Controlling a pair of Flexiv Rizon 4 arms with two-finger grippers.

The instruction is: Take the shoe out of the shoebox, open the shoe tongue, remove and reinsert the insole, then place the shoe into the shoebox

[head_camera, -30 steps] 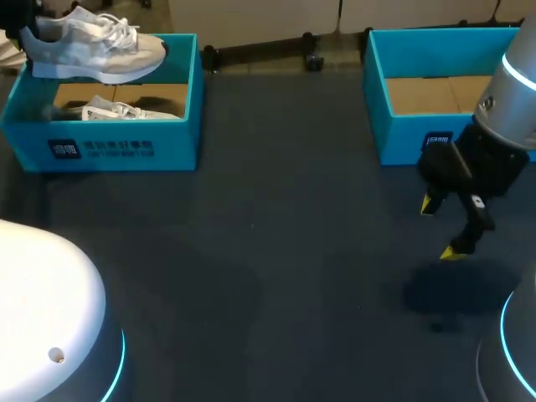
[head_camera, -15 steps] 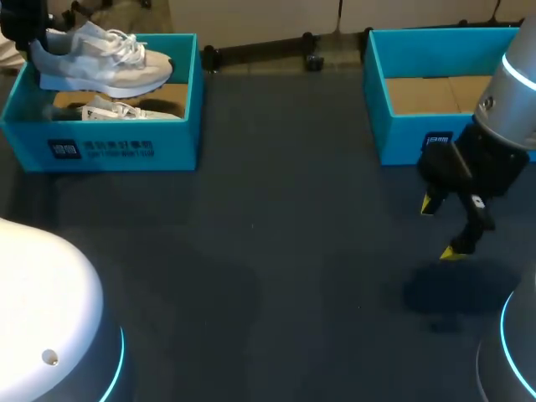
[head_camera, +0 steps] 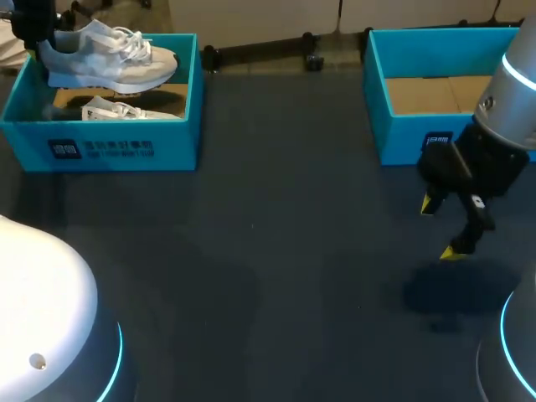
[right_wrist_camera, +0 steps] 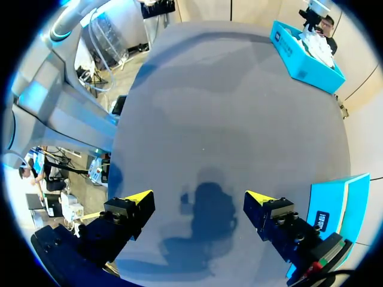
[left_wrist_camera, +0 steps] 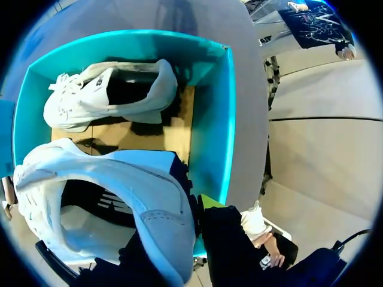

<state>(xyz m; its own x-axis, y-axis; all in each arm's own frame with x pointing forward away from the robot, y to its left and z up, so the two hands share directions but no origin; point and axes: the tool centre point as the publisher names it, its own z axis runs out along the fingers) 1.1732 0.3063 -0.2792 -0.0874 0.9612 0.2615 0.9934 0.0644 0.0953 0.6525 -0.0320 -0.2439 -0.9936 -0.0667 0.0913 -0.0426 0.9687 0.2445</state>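
Heel of the shoe (head_camera: 109,59) was pinched in L gripper (head_camera: 42,35), held above the shoebox (head_camera: 100,146), w/ a second shoe (head_camera: 126,109) lying in the box beneath it. R gripper (head_camera: 440,228) hung wide open over the table (head_camera: 276,251), just beside another shoebox (head_camera: 402,138), well apart from L gripper.

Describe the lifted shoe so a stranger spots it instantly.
Find the teal cardboard shoebox at the dark table's far left. Two white laced sneakers are there: the lifted sneaker hangs above the rim in the left end effector; the other sneaker lies inside.
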